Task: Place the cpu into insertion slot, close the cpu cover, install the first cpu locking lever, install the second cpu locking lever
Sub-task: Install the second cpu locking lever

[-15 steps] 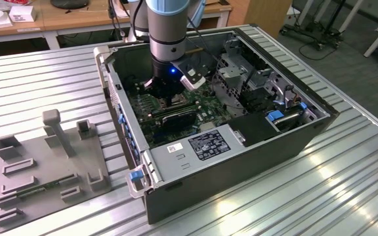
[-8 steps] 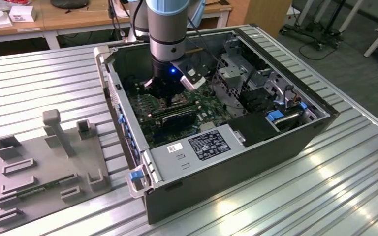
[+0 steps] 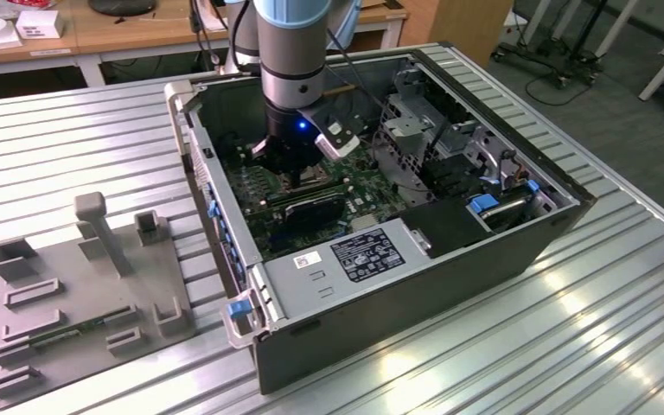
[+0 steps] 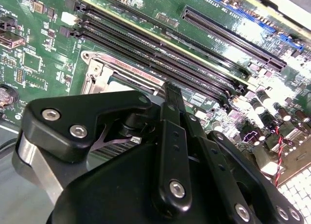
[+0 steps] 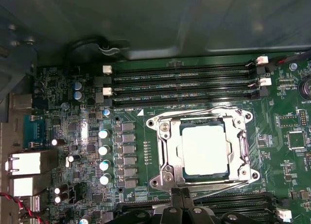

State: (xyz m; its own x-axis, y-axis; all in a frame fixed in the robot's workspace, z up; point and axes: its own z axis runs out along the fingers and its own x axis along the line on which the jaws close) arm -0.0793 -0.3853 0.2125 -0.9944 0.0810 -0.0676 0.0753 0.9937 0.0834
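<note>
Gripper [image 4: 167, 90] low over the CPU socket, fingers pinched together, carrying nothing as far as I can see.

From my end the cpu [image 5: 204, 150] sits in the insertion slot [image 5: 171, 151] with the cpu cover [image 5: 241, 145] down flat around it; in the first wrist view thin wire levers run along the socket's edges, and I can't tell whether either is hooked. Fingertips [image 5: 181, 197] hover at the socket edge beside the nearer memory slots [image 5: 243, 200]. Risks, as I judge them: the tips skid off a springy lever and rake the motherboard [image 5: 146, 185] or the capacitors [image 5: 103, 149]; an unlatched lever snaps back up; pressing the cover instead of a lever loads the chip. Arm [image 3: 297, 52] drops near vertical into the open computer case [image 3: 424, 277], wrist straight down, tool just above the board.
</note>
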